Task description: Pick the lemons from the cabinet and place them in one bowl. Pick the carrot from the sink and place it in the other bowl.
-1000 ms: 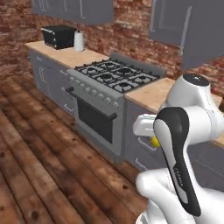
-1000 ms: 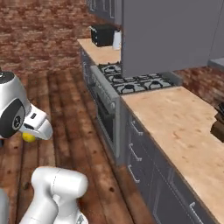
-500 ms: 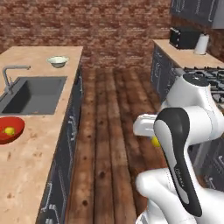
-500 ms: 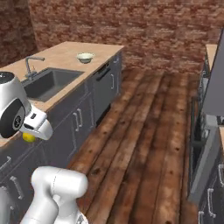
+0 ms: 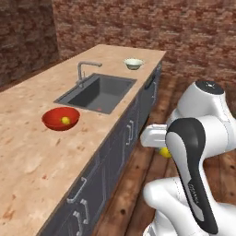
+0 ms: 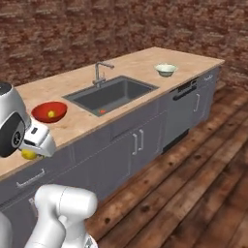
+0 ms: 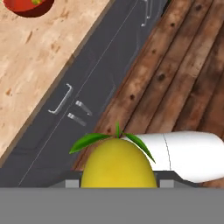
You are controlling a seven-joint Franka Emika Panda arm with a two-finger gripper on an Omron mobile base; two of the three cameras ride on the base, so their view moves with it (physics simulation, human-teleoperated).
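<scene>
My gripper point(image 5: 161, 146) point(image 6: 32, 149) hangs over the wooden floor beside the counter, shut on a yellow lemon point(image 5: 165, 152) point(image 6: 28, 155) point(image 7: 117, 165) with green leaves. The red bowl point(image 5: 48, 118) point(image 6: 39, 110) point(image 7: 24, 8) stands on the counter left of the sink, with another lemon point(image 5: 66, 120) point(image 6: 51, 114) lying in it. The dark sink point(image 5: 110, 87) point(image 6: 118, 89) holds a small orange-red carrot point(image 6: 101, 111) near its front wall. Further along the counter stands the pale bowl point(image 5: 133, 63) point(image 6: 165, 69). The cabinet is in view.
A curved grey faucet point(image 5: 83, 71) point(image 6: 99, 71) rises behind the sink. Grey drawer and door fronts point(image 6: 138, 145) point(image 7: 83, 105) run under the counter. Wooden floor point(image 6: 193, 184) stretches to the right, and a brick wall point(image 6: 121, 29) closes the back.
The whole picture has swung from the stove counter to the sink counter, so the base has moved. The gripper has stayed shut on the lemon.
</scene>
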